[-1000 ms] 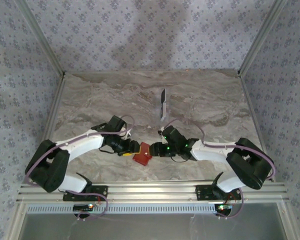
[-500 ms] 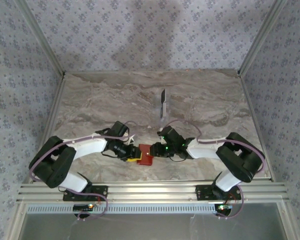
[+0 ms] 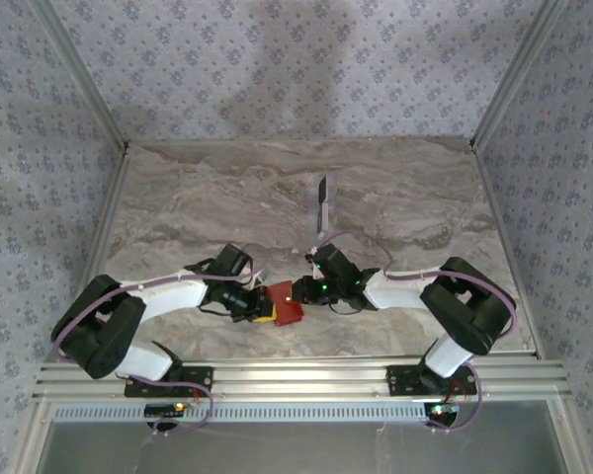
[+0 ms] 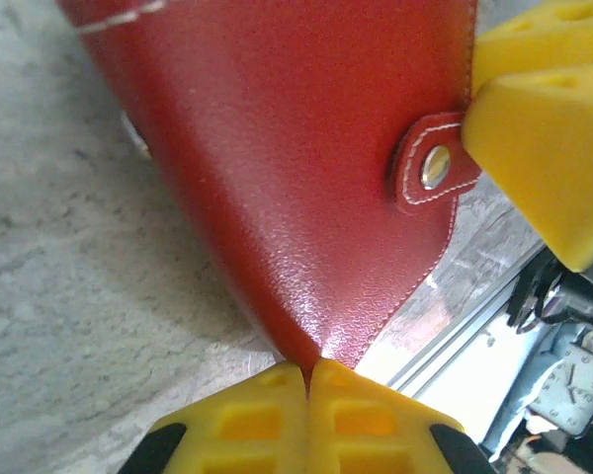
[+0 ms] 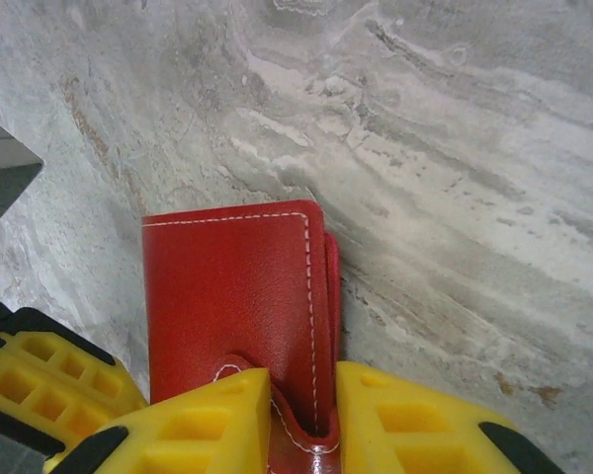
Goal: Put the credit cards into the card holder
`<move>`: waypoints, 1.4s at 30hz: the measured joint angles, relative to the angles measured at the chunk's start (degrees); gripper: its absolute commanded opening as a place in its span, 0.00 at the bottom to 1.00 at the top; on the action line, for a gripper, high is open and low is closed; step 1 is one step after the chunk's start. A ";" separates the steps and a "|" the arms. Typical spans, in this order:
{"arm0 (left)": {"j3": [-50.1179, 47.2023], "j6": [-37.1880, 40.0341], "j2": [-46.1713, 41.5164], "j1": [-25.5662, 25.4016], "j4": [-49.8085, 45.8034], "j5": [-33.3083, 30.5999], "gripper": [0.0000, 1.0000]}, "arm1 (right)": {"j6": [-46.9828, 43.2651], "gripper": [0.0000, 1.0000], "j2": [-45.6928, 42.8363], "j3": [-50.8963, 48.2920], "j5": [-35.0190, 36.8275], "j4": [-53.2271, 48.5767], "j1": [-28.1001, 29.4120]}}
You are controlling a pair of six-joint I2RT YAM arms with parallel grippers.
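Seen from the overhead camera, both my arms are bent inward and meet at the near middle of the counter [image 3: 405, 197]. The red card holder [image 3: 285, 304] lies there between my tools. My left tool [image 3: 266, 308] is at its left side and my right tool [image 3: 297, 294] at its right, both against it. One dark credit card [image 3: 321, 202] with a pale part sits well apart, farther back on the counter. From here I cannot tell whether it lies flat or stands on edge.

Through my left wrist camera, the card holder [image 4: 306, 168] is folded closed over the counter [image 4: 59, 276], and its snap button [image 4: 436, 166] sits on a small stitched tab. My left tool [image 4: 308, 383] is squeezed fully together, its yellow pads face to face. One corner of the card holder runs down to the seam between them. I cannot tell whether any leather is nipped there or only touches the tips. At the upper right, my right tool's pads [image 4: 558, 138] butt against the edge by the tab.

Through my right wrist camera, the card holder [image 5: 232, 296] rests on the counter [image 5: 455, 148] just ahead of my right tool [image 5: 303, 395]. Its jaws stand narrow, astride the near edge beside the tab, with red leather filling the gap between the pads. A pad of my left tool [image 5: 40, 385] sits at the lower left, near the holder's corner.
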 measured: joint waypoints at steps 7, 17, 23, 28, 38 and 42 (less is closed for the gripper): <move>0.85 0.17 -1.60 0.00 -1.44 -0.76 0.00 | -0.85 0.39 -0.68 -0.33 0.87 -0.20 0.55; 3.76 -1.31 -5.46 0.00 -3.19 -1.79 0.00 | -6.97 0.50 -8.68 0.00 6.34 -10.78 1.99; 5.25 -1.53 -5.33 0.00 -4.79 -1.44 0.00 | -10.78 0.44 -9.44 2.49 6.49 -14.05 3.65; 6.40 -2.40 -4.96 -0.17 -4.98 0.09 0.00 | -11.87 0.40 -7.87 5.20 6.49 -13.64 4.57; 7.23 -2.36 -4.79 -1.66 -7.87 2.21 0.00 | -12.48 0.39 -4.96 7.74 12.11 -16.33 6.45; 7.23 -2.36 -4.59 -1.81 -7.85 2.62 0.00 | -12.70 0.34 -3.10 8.74 12.70 -16.31 6.80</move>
